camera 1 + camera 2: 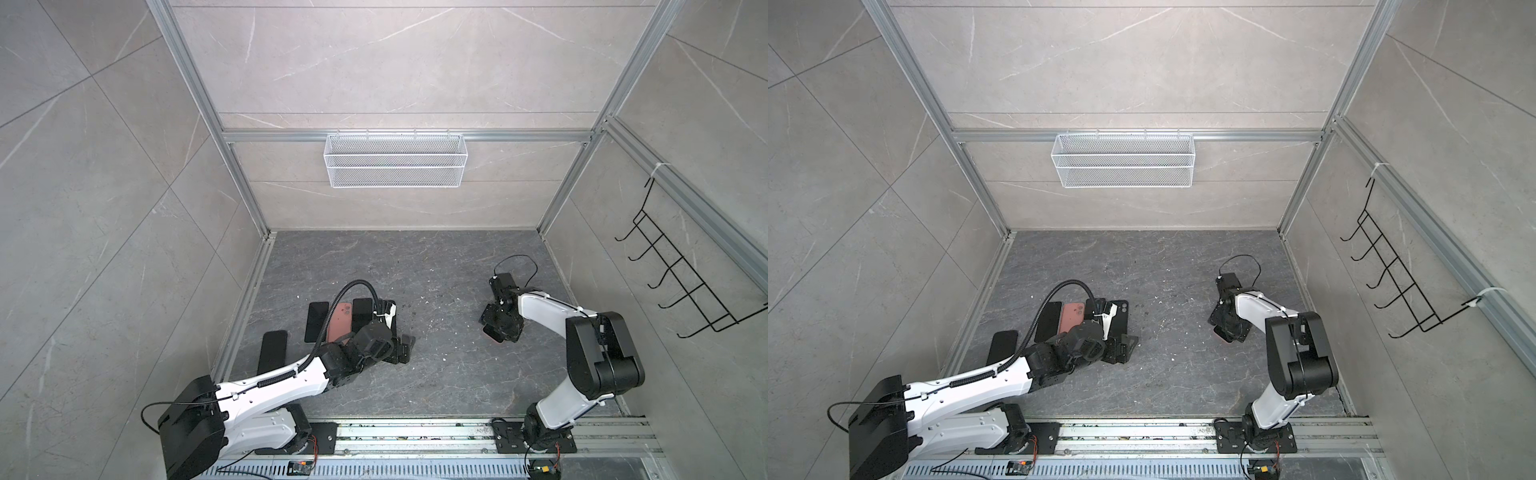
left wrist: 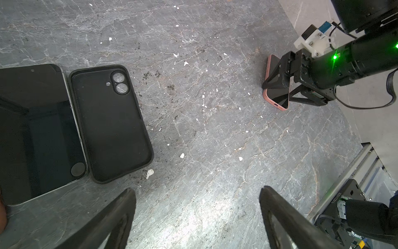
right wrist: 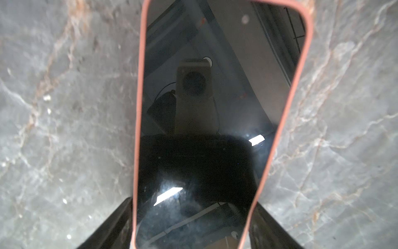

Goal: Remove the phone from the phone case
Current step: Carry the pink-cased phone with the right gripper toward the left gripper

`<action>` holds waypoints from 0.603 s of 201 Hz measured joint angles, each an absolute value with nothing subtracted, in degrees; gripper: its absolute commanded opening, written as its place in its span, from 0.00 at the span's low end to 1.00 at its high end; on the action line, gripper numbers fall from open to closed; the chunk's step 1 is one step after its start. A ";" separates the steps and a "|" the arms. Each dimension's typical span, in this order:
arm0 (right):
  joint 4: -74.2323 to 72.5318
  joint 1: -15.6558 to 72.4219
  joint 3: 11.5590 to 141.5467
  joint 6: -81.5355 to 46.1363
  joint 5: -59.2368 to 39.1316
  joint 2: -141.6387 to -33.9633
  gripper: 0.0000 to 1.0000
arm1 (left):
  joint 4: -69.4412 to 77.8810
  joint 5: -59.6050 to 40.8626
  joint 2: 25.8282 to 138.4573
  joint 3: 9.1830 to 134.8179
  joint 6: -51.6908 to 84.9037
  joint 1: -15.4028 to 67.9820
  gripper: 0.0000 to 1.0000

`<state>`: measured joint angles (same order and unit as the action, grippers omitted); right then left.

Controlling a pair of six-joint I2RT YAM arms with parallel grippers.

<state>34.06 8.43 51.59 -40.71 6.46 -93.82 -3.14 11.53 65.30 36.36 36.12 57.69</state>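
Observation:
A phone (image 3: pixel 204 129) with a dark screen sits in a pink phone case (image 3: pixel 277 133), screen up on the grey stone table. My right gripper (image 3: pixel 193 200) straddles it, with one finger (image 3: pixel 116 224) against each long edge of the case. In both top views this gripper (image 1: pixel 496 332) (image 1: pixel 1225 334) points down over the case (image 1: pixel 492 336) on the right. The left wrist view shows the case (image 2: pixel 276 97) under those fingers. My left gripper (image 2: pixel 197 191) (image 1: pixel 405 349) hangs open over bare table at the left, holding nothing.
An empty black case (image 2: pixel 109 125) lies beside a bare dark phone (image 2: pixel 36 133) by the left gripper. Top views show a pink piece (image 1: pixel 341 318) and two dark phones (image 1: pixel 316 320) (image 1: pixel 272 351) there. A white mesh basket (image 1: pixel 395 160) and a black hook rack (image 1: pixel 685 282) hang on the walls.

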 measured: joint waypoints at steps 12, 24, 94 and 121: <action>34.30 8.69 50.52 -39.83 6.39 -92.64 0.56 | -2.66 11.33 65.60 36.38 36.29 57.69 0.92; 34.89 8.91 49.82 -38.96 6.22 -91.55 0.55 | -2.13 10.94 66.35 36.42 36.58 57.69 0.92; 33.69 13.56 48.71 -31.92 3.42 -86.94 0.44 | 2.74 6.68 74.54 39.83 39.33 56.77 0.92; 31.86 17.17 46.61 -29.95 2.04 -84.77 0.40 | 6.55 3.77 78.13 41.30 41.60 55.18 0.91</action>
<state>31.86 17.17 46.61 -29.95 2.04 -84.77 6.55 3.77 78.13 41.30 41.60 55.18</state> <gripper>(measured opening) 0.765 0.917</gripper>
